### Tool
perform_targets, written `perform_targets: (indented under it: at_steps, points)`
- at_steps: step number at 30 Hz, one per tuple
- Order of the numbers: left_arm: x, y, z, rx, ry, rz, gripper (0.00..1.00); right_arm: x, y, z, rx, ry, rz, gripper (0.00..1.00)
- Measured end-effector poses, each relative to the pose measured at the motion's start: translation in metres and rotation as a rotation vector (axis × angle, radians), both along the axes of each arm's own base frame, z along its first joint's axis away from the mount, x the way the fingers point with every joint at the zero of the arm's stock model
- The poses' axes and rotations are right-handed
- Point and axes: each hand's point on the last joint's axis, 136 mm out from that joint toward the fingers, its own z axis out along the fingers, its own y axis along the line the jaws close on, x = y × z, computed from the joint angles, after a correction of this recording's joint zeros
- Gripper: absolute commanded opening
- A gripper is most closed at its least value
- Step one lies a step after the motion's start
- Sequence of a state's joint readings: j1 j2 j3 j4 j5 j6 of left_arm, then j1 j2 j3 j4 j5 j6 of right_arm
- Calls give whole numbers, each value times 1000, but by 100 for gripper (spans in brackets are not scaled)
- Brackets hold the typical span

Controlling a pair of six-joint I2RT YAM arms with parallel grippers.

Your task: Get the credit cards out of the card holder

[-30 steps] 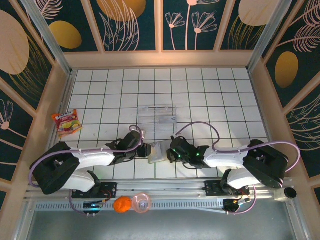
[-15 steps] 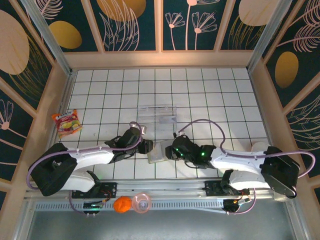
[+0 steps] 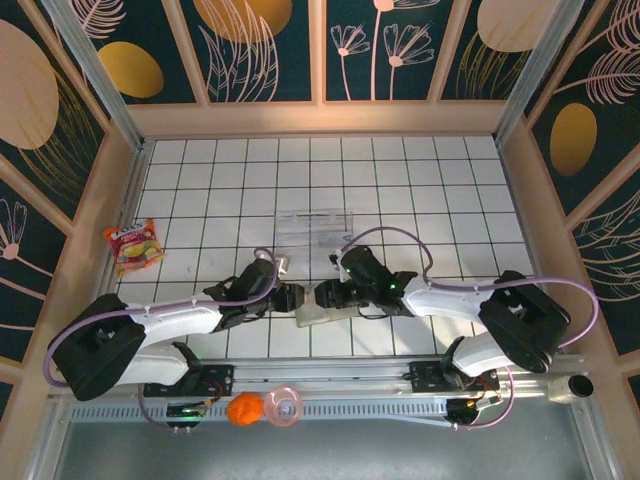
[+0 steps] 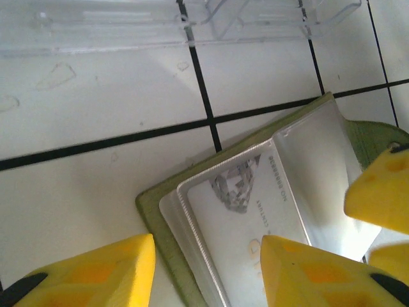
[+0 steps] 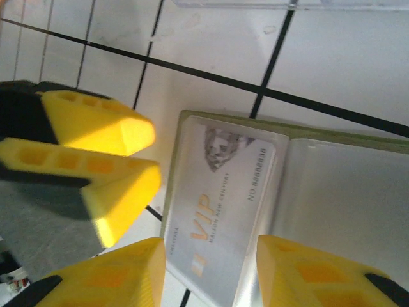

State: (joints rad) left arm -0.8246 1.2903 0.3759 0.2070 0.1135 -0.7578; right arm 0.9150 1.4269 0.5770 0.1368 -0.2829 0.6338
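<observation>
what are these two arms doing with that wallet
Two robot arms are working on a green wallet lying open on the tiled table. The left arm and right arm hold their jaws open, low over it from either side. A pale VIP card sits in its clear sleeve, not yet pulled out.

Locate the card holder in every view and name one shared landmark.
Top external: card holder slightly below centre.
Left wrist: card holder lower right, open.
Right wrist: card holder lower centre-right, open.
Shared landmark: clear tray just beyond it, at both wrist views' top edge.
</observation>
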Motion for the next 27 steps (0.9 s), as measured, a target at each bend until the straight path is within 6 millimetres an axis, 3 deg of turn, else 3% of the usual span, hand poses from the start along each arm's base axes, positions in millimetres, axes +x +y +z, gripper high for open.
perform_targets:
  at_steps: [9, 19, 27]
  points:
    - [-3, -5, -15, -21, 51, -3, 35, 3, 2, 3, 27, 3, 3, 38]
    - [12, -20, -3, -19, 14, -27, 36, 6, -1, -8, 23, 25, -25, 35]
    - [13, -21, 4, -32, -2, -25, 37, 13, -6, -18, -2, 48, -65, 35]
